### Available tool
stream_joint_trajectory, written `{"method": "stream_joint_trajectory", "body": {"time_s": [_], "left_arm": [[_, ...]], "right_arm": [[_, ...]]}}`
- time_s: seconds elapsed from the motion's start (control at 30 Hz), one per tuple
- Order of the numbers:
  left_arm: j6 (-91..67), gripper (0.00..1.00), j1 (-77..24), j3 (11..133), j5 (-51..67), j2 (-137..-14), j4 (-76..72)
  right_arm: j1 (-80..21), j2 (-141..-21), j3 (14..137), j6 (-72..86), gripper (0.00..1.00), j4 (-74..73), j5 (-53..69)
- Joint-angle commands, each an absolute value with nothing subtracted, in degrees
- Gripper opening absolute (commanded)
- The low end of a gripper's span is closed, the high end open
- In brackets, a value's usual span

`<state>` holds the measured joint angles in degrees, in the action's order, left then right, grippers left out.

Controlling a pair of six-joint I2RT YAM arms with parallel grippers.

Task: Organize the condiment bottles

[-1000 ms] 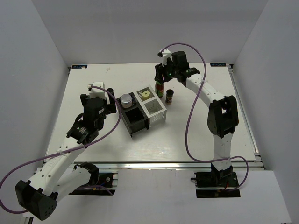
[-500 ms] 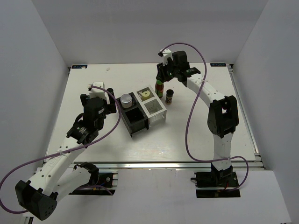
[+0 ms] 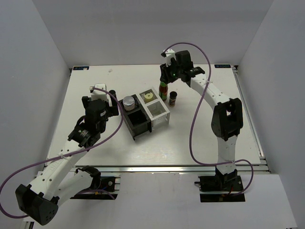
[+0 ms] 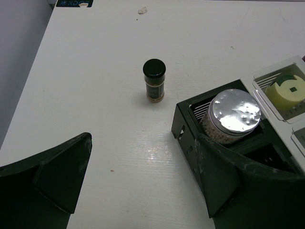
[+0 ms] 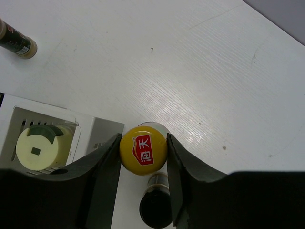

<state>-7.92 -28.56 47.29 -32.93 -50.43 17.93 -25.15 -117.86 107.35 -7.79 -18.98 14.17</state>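
Observation:
My right gripper (image 5: pixel 143 142) is shut on the yellow cap of the tall red-green sauce bottle (image 5: pixel 143 151), which stands upright beside the rack (image 3: pixel 163 90). A black-lidded spice jar (image 5: pixel 156 206) stands just right of it (image 3: pixel 173 98). The cream squat bottle (image 5: pixel 40 147) sits in a white rack compartment. The silver-lidded jar (image 4: pixel 236 114) sits in a black compartment. My left gripper (image 4: pixel 143 181) hangs open over bare table, left of the rack, with the second spice jar (image 4: pixel 154 80) standing ahead of it.
The black-and-white divided rack (image 3: pixel 157 117) lies mid-table, angled; its front black compartment (image 3: pixel 139 123) holds nothing. The table's side walls rise left and right. A small scrap (image 4: pixel 142 10) lies near the far edge.
My right gripper's jaws have closed onto the sauce bottle's yellow cap. The left arm and the other containers have not moved.

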Motion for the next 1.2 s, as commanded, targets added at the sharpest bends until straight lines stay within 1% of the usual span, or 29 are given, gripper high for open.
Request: {"method": "stream_joint_trajectory", "body": {"time_s": [0.0,0.47,1.17], "left_arm": [[-7.6,0.98,-28.3,47.0,-33.7,-49.8,17.2],[-7.6,0.98,-28.3,46.9,-33.7,-49.8,17.2],[-7.6,0.98,-28.3,46.8,-33.9,-49.7,17.2]], "right_arm": [[-25.3,-115.7,113.0,-8.1,0.00,-14.6,14.2],[-25.3,-115.0,117.9,-8.3,0.00,-15.9,13.6],[-25.3,-107.3,121.2,-9.1,0.00,-16.3,12.9]]}}
